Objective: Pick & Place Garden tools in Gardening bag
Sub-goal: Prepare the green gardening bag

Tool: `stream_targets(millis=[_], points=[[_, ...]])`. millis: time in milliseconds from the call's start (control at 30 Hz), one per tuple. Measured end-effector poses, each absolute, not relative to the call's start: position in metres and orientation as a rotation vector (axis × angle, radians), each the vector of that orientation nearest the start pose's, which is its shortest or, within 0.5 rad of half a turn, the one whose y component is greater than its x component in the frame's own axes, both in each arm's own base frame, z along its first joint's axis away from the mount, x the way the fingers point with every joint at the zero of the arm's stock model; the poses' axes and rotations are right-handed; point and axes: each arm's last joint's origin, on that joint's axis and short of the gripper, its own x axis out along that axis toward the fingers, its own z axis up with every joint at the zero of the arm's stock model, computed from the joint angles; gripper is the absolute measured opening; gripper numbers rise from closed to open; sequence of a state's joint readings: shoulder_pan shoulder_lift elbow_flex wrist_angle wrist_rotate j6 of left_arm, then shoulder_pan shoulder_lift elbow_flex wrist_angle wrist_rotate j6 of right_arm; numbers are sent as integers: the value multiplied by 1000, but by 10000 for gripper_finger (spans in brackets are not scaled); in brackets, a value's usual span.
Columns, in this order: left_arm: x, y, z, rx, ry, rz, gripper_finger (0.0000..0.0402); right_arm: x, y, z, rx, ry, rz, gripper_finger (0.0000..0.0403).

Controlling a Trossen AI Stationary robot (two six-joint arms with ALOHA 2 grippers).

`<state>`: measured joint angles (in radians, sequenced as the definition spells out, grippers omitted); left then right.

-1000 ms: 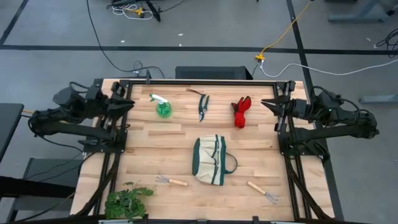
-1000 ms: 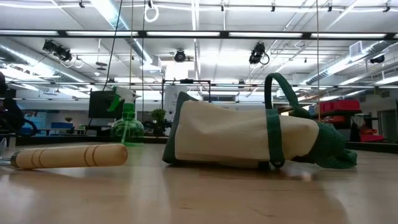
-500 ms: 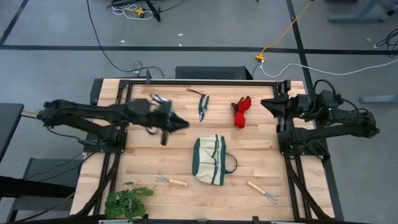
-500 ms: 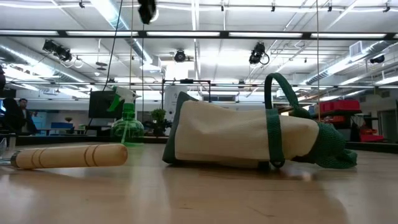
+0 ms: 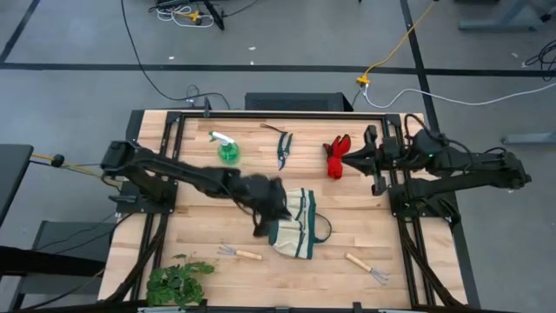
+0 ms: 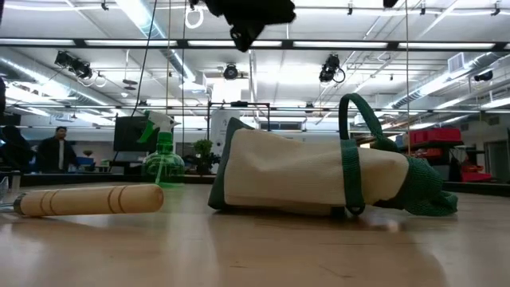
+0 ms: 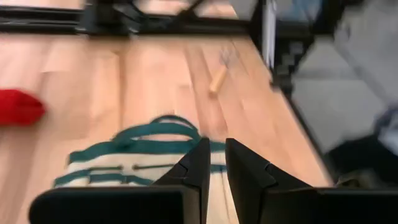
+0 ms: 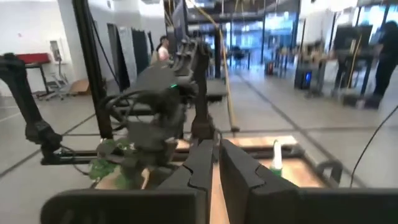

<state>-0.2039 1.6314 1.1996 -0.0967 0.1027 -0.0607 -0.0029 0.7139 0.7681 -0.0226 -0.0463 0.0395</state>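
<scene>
Your left gripper [image 5: 265,222] hangs over the middle of the wooden surface [image 5: 200,209], right at the left edge of the gardening bag [image 5: 294,224], with its arm stretched out from the left side; in the left wrist view its two dark fingers [image 7: 198,163] stand close together with only a thin slit between them, holding nothing, and the bag's cream panel and green handles [image 7: 146,146] lie just past them. Your right gripper [image 5: 347,160] sits near the right edge of the surface, just beside the red gloves [image 5: 336,155]; its fingers [image 8: 205,163] are also nearly together and empty. You can see the bag lying on its side in the low view [image 6: 319,177], its green handle loop sticking up. The green spray bottle [image 5: 228,149] stands at the far left part of the surface, well apart from the bag, and shows behind the bag in the low view [image 6: 162,159]. The pruning shears [image 5: 283,149] lie between the bottle and the gloves. One hand rake [image 5: 239,253] lies just beside the bag's lower left corner, and its wooden handle [image 6: 89,200] fills the near left of the low view. The second rake [image 5: 367,268] lies to the bag's lower right, near the surface's front edge. A leafy plant bunch [image 5: 176,283] sits at the front left corner. A person [image 6: 56,151] stands in the room behind.
</scene>
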Motion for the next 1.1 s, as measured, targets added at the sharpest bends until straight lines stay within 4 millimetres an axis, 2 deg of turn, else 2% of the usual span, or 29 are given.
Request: stream_targets(millis=[233, 433, 533, 600, 900, 1100], points=[[384, -112, 253, 514, 511, -306, 58, 169, 4, 337, 151, 107, 57, 34], [401, -120, 237, 852, 590, -61, 59, 173, 11, 335, 157, 126, 88, 34], [406, -117, 229, 873, 639, 13, 72, 175, 12, 335, 156, 124, 98, 34], [411, -117, 231, 842, 618, 36, 88, 175, 13, 335, 156, 121, 101, 34], [410, -128, 230, 882, 616, -22, 162, 175, 13, 336, 155, 109, 104, 34], [409, -133, 230, 965, 599, -91, 192, 175, 13, 338, 156, 89, 106, 34]])
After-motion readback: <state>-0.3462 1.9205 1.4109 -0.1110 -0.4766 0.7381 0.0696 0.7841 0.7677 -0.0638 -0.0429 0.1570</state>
